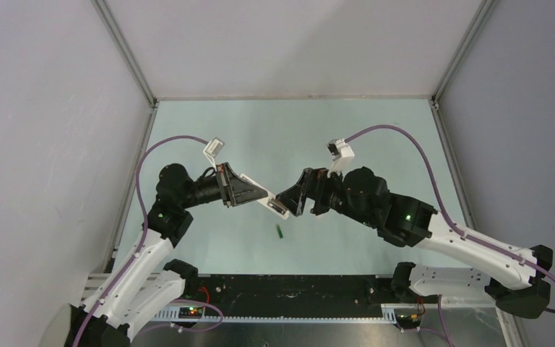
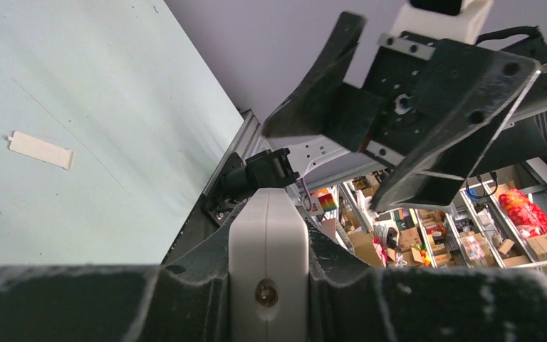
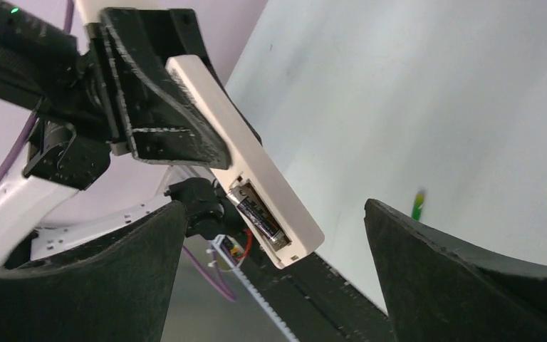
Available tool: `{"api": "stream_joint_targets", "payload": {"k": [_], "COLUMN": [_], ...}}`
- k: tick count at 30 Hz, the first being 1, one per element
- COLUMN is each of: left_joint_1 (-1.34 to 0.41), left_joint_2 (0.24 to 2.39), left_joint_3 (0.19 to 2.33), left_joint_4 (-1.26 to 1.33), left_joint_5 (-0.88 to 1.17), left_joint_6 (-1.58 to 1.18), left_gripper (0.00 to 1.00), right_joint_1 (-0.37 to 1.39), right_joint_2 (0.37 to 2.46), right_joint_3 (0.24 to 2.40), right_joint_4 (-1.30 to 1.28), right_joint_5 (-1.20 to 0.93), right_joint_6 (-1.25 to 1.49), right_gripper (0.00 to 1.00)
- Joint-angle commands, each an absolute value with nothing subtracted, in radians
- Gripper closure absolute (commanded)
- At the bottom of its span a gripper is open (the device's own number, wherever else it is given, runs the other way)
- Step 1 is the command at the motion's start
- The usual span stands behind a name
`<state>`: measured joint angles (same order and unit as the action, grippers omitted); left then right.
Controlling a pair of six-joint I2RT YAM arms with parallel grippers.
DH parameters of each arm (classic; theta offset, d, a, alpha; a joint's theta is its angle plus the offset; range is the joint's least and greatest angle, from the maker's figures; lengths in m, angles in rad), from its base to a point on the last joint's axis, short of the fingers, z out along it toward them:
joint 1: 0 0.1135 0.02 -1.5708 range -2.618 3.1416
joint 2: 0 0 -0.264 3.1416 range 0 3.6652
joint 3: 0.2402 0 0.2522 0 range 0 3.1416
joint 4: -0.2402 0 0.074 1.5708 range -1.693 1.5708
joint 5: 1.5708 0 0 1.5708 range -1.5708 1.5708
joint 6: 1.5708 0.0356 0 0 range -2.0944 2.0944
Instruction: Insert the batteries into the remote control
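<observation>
Pale bench carries the green battery; left end effector clamps the remote aloft, black battery seated; right end effector spread empty. Tilting might spill it; the green one may roll.

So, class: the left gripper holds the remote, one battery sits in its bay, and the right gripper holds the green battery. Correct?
Not quite. The top view shows the green battery lying on the table; the right gripper is open, empty. The rest holds.
</observation>
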<state>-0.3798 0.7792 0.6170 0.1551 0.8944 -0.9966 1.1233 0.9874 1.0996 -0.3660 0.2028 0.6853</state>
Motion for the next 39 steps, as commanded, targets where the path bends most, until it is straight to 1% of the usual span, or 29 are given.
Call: {"api": "stream_joint_targets", "payload": {"k": [1, 7, 14, 23, 28, 34, 39], "left_joint_1": [-0.384, -0.384, -0.384, -0.384, -0.384, -0.384, -0.385], "left_joint_2": [0.771, 0.778, 0.773, 0.768, 0.754, 0.748, 0.745], "left_joint_3": [0.66, 0.667, 0.668, 0.669, 0.667, 0.666, 0.665], "left_joint_4": [0.177, 0.171, 0.165, 0.155, 0.145, 0.137, 0.132], "left_joint_5": [0.894, 0.879, 0.876, 0.869, 0.862, 0.861, 0.86], "left_joint_6": [-0.996, -0.991, -0.989, -0.989, -0.987, -0.985, -0.983], "left_gripper": [1.0, 1.0, 1.0, 1.0, 1.0, 1.0, 1.0], "right_joint_1": [1.125, 1.174, 1.181, 1.185, 1.188, 1.189, 1.19], "right_joint_2": [1.016, 1.053, 1.058, 1.084, 1.095, 1.099, 1.099], "right_joint_3": [1.072, 1.058, 1.038, 1.038, 1.037, 1.022, 1.022], "right_joint_4": [-0.298, -0.298, -0.267, -0.269, -0.262, -0.241, -0.242], "right_joint_5": [0.235, 0.34, 0.351, 0.312, 0.303, 0.291, 0.289], "right_joint_6": [0.934, 1.075, 1.116, 1.098, 1.099, 1.094, 1.086], "right_gripper": [0.01, 0.01, 0.02, 0.11, 0.14, 0.25, 0.31]}}
